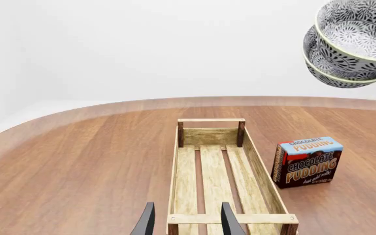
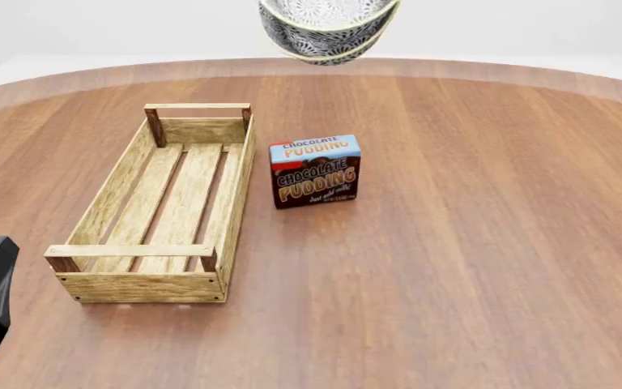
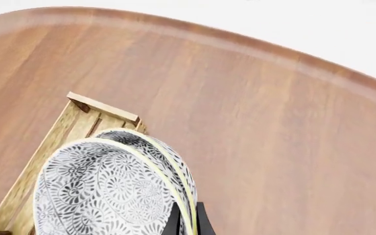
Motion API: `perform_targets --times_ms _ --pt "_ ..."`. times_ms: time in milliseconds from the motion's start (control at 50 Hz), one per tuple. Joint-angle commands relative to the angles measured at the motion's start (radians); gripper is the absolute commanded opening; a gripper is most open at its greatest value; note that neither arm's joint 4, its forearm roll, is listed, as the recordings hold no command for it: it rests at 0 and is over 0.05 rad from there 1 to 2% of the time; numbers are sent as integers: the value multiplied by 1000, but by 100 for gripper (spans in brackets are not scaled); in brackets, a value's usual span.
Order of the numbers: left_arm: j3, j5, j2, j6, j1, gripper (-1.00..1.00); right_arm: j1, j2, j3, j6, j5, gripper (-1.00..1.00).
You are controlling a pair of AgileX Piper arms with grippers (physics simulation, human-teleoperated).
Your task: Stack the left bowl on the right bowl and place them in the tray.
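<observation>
**Stacked bowls aloft, crate bare below**

Table (image 2: 484, 243): round-edged, reddish wood grain, carrying two items only.

Tray (image 2: 127, 174): long light-wood crate, left of centre on the table, lengthwise away from the arms. Slatted bottom, low plank sides, a raised bar at each end. Contents: none; the slats show bare from end to end in the front and left wrist views.

Chocolate pudding box (image 2: 314, 171): small, upright, brown with a blue top band, standing just beside the tray's right side near its far end, apart from it (a narrow strip of table shows between).

Bowls (image 2: 327, 28): two, nested one inside the other, grey-white floral pattern with pale rims, tilted. They hang in the air above the far part of the table, beyond the pudding box and clear of the tray. In the front view their upper part is cut off by the top edge. The right wrist view shows them close up (image 3: 109, 191), with the tray's end bar beneath and behind.

Right gripper (image 3: 186, 223): only two dark fingertips visible, pinched on the rims of the nested bowls; the rest is out of view.

Left gripper (image 1: 186, 220): low, at the tray's near end, fingers spread and holding nothing. In the front view a dark piece of the left arm sits at the lower left edge, mostly cut off.
</observation>
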Motion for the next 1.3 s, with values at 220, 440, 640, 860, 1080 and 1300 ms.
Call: perform_targets --times_ms 220,440,640,860,1080,1300 --pt "0 0 0 0 0 100 98 135 -227 4 64 -100" --pt "0 0 0 0 0 100 141 196 -267 26 64 -100" --pt "0 0 0 0 0 100 197 230 -285 50 64 -100" --pt "0 0 0 0 0 100 249 250 -294 67 64 -100" --pt "0 0 0 0 0 100 284 271 -291 90 63 -100" --pt "0 0 0 0 0 100 316 288 -282 118 62 -100"
